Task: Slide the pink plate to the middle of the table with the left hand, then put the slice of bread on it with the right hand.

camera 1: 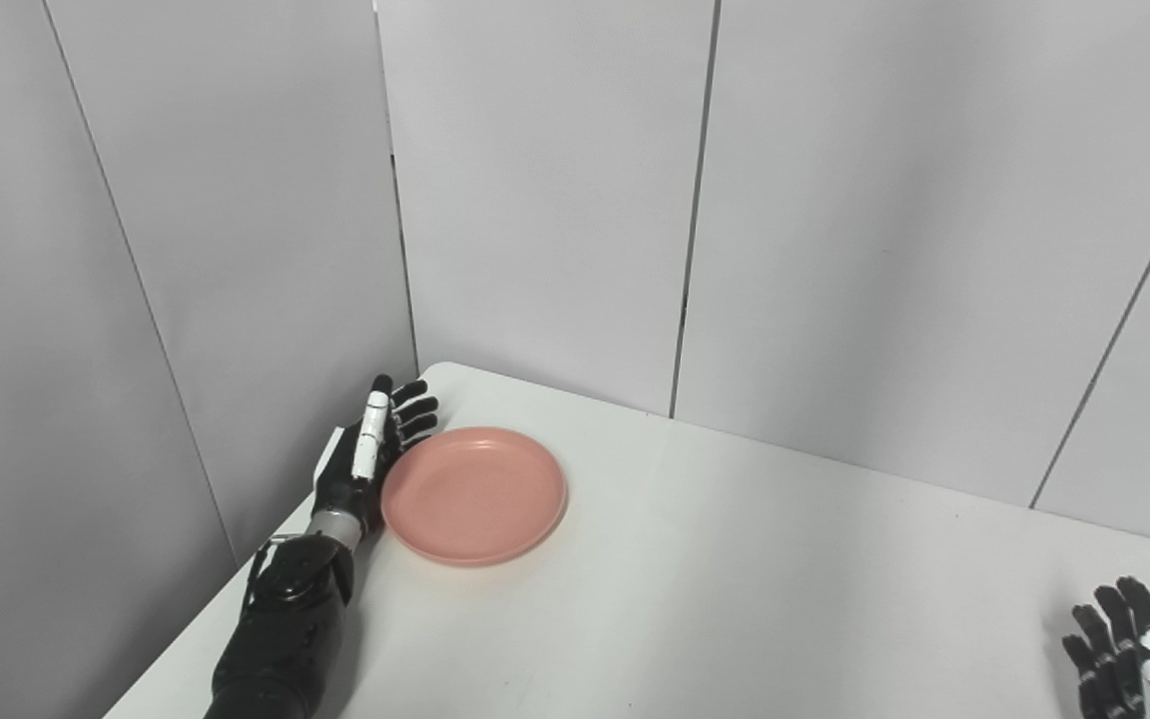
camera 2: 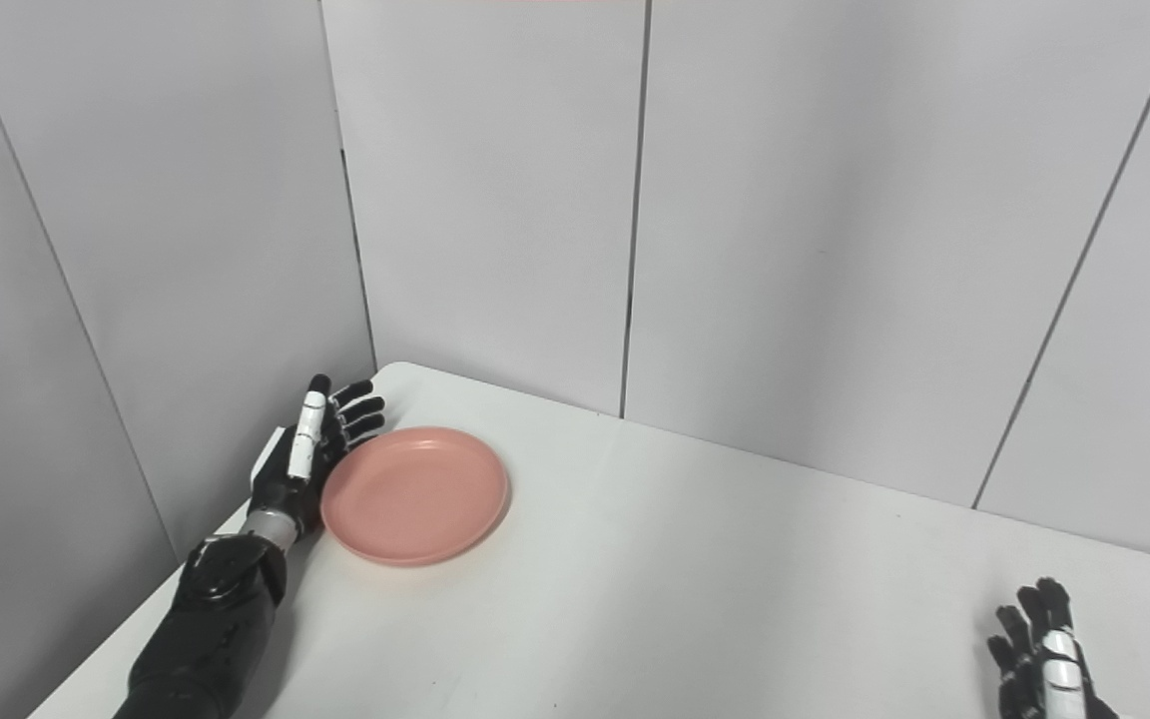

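At the far left, the left arm comes up from the bottom edge along the left side of the white bench, black-sleeved with a metal band at the wrist. The left hand stands on its edge near the bench's back left corner, palm turned toward the plate, its fingers stretched out and spread apart, holding nothing; a white-backed digit points up and away along the top of the hand. The heel and palm of this hand sit right against the left rim of the pink plate, touching it or just short of touching; the views do not settle which. The plate lies flat on the bench in its left rear part, near the corner where the grey wall panels meet, and it is empty. To the right of the plate the bench surface runs bare and white across the middle of the view. At the lower right corner the right hand is only partly in view, cut off by the bottom edge, well apart from the plate; its black fingers point upward and stand slightly apart, with nothing between them. No slice of bread shows in either view.
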Robot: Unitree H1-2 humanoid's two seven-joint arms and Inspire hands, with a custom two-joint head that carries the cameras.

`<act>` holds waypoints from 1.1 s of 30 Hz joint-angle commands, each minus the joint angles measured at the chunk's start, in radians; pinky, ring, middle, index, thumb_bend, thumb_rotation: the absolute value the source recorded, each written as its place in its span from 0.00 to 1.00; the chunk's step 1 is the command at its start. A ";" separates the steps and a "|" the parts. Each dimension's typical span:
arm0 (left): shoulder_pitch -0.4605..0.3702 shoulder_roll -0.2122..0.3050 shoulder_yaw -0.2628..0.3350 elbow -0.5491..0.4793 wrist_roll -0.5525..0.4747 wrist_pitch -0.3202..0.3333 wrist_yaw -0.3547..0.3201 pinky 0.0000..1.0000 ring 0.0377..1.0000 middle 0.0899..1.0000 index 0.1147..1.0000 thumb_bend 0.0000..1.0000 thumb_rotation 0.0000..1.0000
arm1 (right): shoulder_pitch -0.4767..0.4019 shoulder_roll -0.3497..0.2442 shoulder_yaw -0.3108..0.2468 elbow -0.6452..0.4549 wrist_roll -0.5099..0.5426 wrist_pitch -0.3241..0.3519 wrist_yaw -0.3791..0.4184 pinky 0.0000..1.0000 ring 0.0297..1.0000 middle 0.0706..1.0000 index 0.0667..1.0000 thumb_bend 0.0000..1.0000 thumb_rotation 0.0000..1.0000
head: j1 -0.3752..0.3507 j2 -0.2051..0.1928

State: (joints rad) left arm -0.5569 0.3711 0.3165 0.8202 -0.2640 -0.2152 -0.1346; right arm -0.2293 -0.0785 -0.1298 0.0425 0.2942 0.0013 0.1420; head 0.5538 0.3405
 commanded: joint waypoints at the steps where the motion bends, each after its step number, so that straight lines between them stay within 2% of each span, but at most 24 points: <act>1: -0.043 0.016 -0.002 -0.039 -0.017 -0.001 -0.015 0.79 0.81 0.79 0.75 0.80 1.00 | -0.025 -0.004 -0.003 -0.031 0.008 -0.030 0.006 1.00 0.98 0.99 0.99 0.61 0.87 | -0.001 0.001; 3: -0.043 0.012 -0.005 -0.043 -0.019 0.003 -0.016 0.74 0.80 0.79 0.74 0.79 1.00 | -0.026 -0.004 -0.003 -0.030 0.008 -0.032 0.006 1.00 0.98 0.99 0.99 0.60 0.86 | -0.002 0.001; 12: -0.033 -0.015 -0.013 -0.098 -0.055 0.034 -0.037 0.74 0.79 0.79 0.74 0.78 0.99 | -0.025 -0.004 -0.002 -0.037 0.004 -0.025 0.000 1.00 0.98 0.99 0.99 0.61 0.87 | -0.004 0.003; 20: -0.036 -0.038 -0.030 -0.103 -0.052 0.023 -0.057 0.66 0.79 0.82 0.73 0.80 1.00 | -0.023 -0.003 -0.001 -0.041 0.004 -0.026 0.000 1.00 0.98 0.99 0.99 0.62 0.86 | -0.009 0.007; 26: -0.048 -0.057 -0.039 -0.091 -0.048 0.009 -0.063 0.68 0.79 0.82 0.72 0.81 1.00 | -0.022 0.001 0.000 -0.054 -0.005 -0.017 -0.013 1.00 0.98 0.99 0.99 0.61 0.87 | -0.018 0.013; 33: -0.042 -0.098 -0.046 -0.115 -0.063 0.027 -0.075 0.68 0.77 0.81 0.73 0.80 1.00 | -0.021 0.003 0.002 -0.064 0.002 -0.008 -0.019 1.00 0.99 0.99 0.99 0.61 0.86 | -0.030 0.020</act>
State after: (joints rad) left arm -0.5558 0.2679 0.2759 0.7360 -0.3177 -0.1788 -0.1958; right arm -0.2278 -0.0768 -0.1292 0.0173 0.2902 0.0023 0.1202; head 0.5247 0.3589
